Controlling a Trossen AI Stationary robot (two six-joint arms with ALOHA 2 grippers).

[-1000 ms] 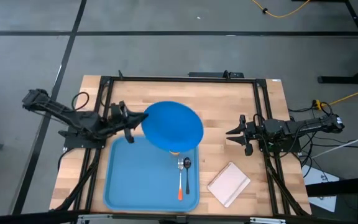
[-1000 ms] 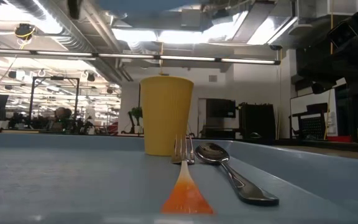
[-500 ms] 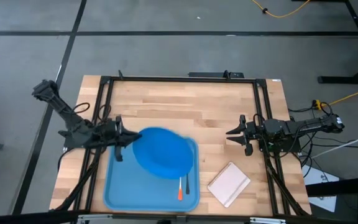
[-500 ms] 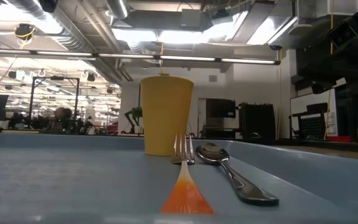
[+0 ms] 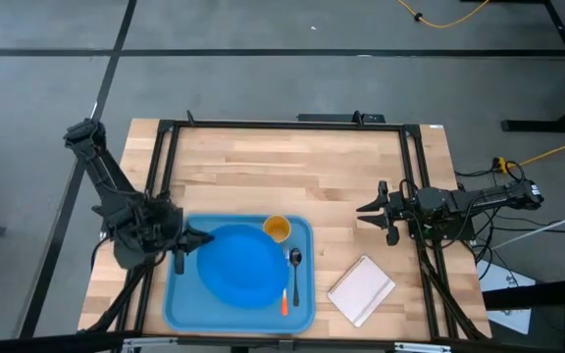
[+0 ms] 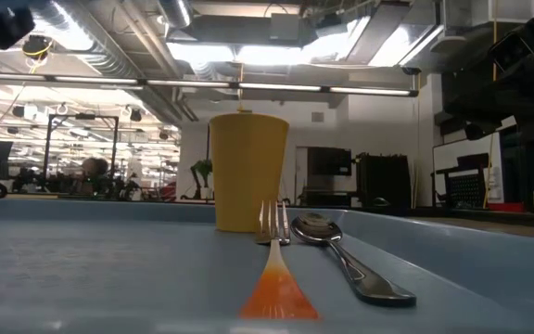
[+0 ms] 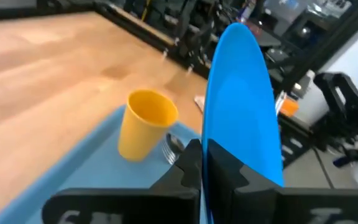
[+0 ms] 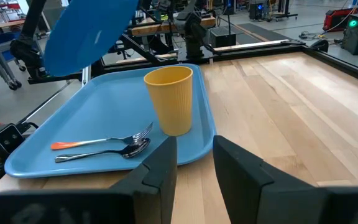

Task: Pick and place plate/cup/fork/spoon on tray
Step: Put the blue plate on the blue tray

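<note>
L gripper [image 5: 190,241] at table's 8 o'clock pinches the plate [image 5: 236,265] by its rim, held above the tray [image 5: 182,302]; in the right wrist view the plate is tilted, clear of the tray floor. Cup [image 5: 277,229] stands upright at tray's 1 o'clock; fork [image 5: 284,281] and spoon [image 5: 295,275] lie side by side along tray's 3 o'clock edge. White pad [image 5: 361,288] on the wood table [image 5: 292,167]. R gripper [image 5: 373,210] waits at 3 o'clock, jaws spread. Room behind: ceiling lights, benches.
</note>
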